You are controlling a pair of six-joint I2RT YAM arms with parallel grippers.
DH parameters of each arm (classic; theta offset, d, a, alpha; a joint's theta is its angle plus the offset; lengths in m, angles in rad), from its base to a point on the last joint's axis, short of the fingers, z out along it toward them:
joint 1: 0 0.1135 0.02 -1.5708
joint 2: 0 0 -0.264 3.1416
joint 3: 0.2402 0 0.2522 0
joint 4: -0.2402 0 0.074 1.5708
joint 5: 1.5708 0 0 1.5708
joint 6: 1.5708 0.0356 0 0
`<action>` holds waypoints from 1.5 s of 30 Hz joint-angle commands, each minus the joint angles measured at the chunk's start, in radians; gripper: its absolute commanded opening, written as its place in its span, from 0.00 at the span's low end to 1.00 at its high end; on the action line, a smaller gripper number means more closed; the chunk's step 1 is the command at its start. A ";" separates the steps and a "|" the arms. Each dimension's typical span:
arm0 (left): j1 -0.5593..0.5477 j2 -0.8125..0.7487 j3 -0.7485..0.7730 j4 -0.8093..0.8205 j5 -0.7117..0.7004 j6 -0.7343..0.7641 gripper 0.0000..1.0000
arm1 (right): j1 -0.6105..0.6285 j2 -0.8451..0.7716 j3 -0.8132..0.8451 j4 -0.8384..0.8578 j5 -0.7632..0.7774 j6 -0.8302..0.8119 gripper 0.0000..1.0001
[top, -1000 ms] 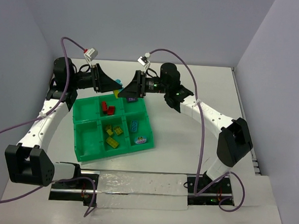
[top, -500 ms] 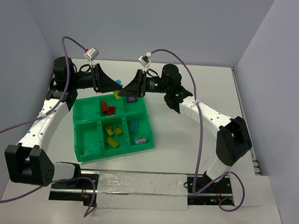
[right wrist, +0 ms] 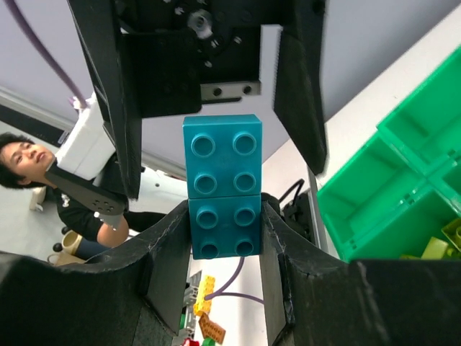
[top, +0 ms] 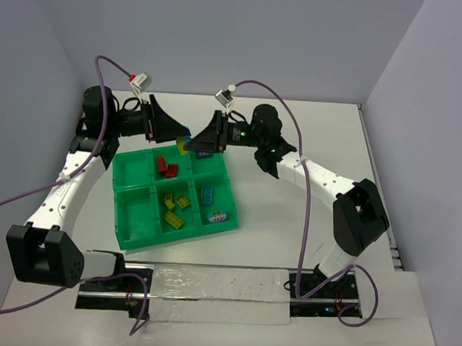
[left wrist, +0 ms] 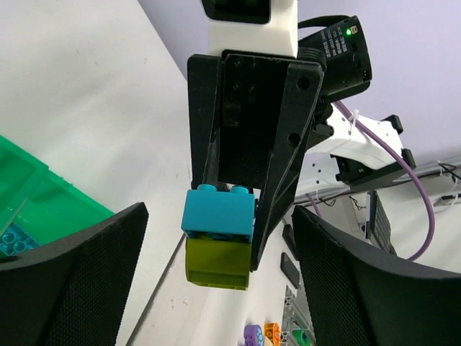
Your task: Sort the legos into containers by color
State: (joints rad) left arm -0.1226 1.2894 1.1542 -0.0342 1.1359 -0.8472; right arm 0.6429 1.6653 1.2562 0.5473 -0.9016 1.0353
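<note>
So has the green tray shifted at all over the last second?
No. In the top view the green tray sits exactly where it was, with the same gap to the pale strip below it.

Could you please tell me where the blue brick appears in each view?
Top external: blue brick by the green tray's far edge.
Left wrist: blue brick at centre, gripped by the right tool.
Right wrist: blue brick at centre, large.
Shared landmark: the green tray.
</note>
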 commanded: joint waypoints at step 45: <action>0.021 -0.048 -0.305 0.223 0.048 -0.087 0.00 | -0.074 -0.068 -0.263 0.104 -0.005 -0.005 0.00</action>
State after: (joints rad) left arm -0.1142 1.2457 0.8654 0.1016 1.1418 -0.9204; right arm 0.6125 1.6589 1.0463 0.6158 -0.9174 1.0575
